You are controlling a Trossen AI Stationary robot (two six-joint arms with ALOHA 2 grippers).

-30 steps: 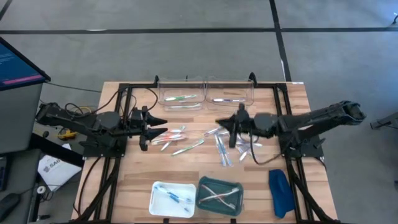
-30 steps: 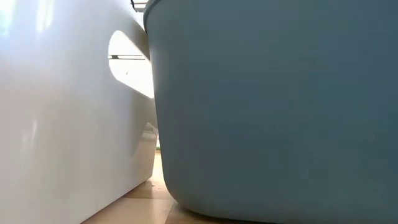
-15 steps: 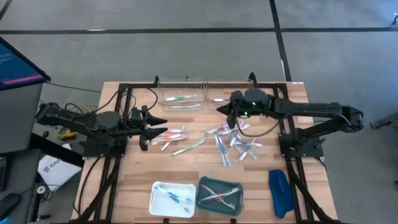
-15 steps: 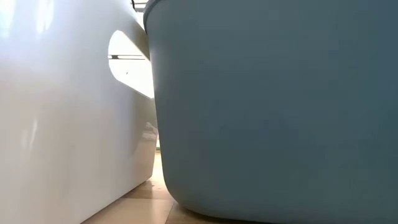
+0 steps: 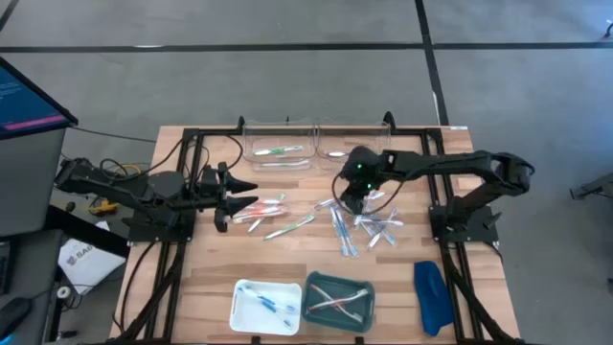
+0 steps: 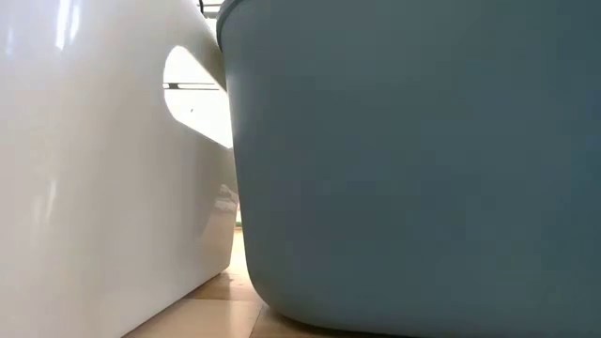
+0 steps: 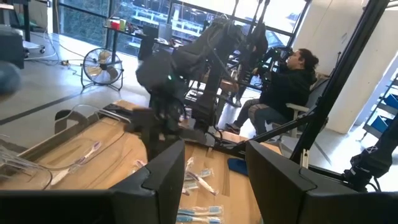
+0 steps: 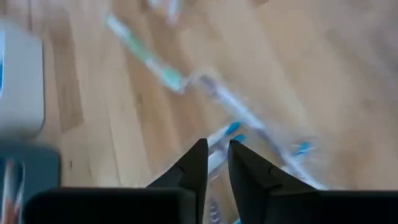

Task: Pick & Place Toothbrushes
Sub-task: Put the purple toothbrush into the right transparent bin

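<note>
We see our right gripper [image 8: 216,163] pointed down over the wooden slatted table [image 5: 201,278], its two dark fingers standing a narrow slit apart with nothing between them. Just beyond the fingertips lies a clear-wrapped toothbrush with blue ends [image 8: 249,134], its long axis running diagonally across the line of the fingers, so the jaws would need to straddle it crosswise (our judgement, not a thing seen). Farther off in that view lies a green-and-white toothbrush [image 8: 146,59], also slanted. From above, the right gripper [image 5: 351,195] hangs at the far edge of the scattered pile of wrapped toothbrushes [image 5: 359,228] at the table's middle, clearly the nearer arm to it. Our left gripper [image 5: 233,196] waits half open and empty beside the pink and white toothbrushes [image 5: 263,208].
</note>
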